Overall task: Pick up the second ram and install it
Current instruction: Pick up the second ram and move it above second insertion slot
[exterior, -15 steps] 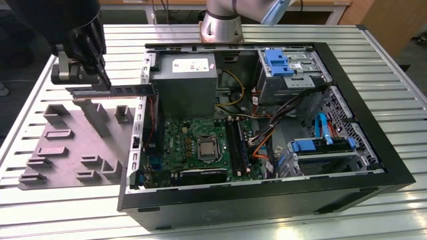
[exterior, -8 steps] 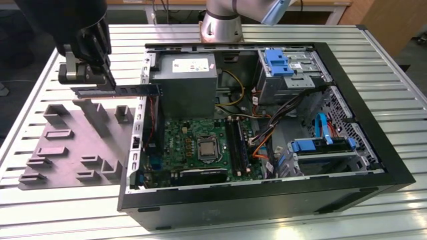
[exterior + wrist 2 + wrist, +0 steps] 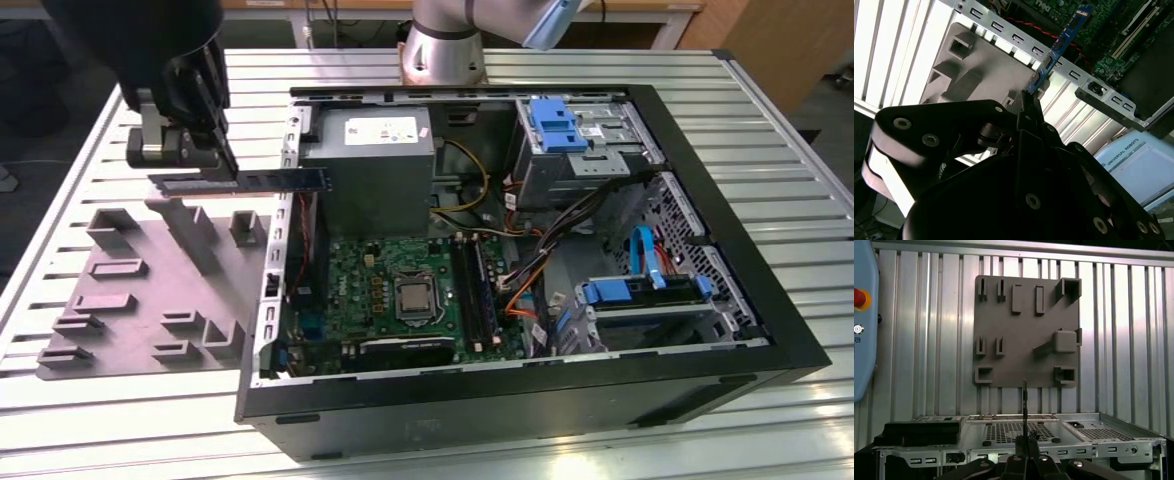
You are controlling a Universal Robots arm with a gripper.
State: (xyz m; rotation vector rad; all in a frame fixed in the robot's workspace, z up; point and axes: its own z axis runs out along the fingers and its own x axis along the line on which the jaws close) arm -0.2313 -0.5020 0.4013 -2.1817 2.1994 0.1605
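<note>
My gripper (image 3: 200, 165) hangs above the grey holder tray (image 3: 134, 290) at the exterior view's left, shut on the second ram (image 3: 274, 180). The ram is a long, narrow stick held level. Its free end reaches just over the wall of the open computer case (image 3: 747, 370). In the second wrist view the ram (image 3: 1061, 42) sticks out from between my fingertips (image 3: 1030, 100) toward the motherboard. In the first wrist view the ram (image 3: 1024, 405) appears edge-on above my gripper (image 3: 1024, 440), over the tray (image 3: 1024, 330). The motherboard's long memory slots (image 3: 474, 290) lie to the right of the processor socket (image 3: 414, 297).
The case holds a grey power supply (image 3: 367, 165), blue drive brackets (image 3: 554, 125) and loose cables (image 3: 534, 290). Upright blocks (image 3: 187, 235) rise from the tray. The arm's base (image 3: 441, 50) stands behind the case on the slatted metal table (image 3: 80, 400).
</note>
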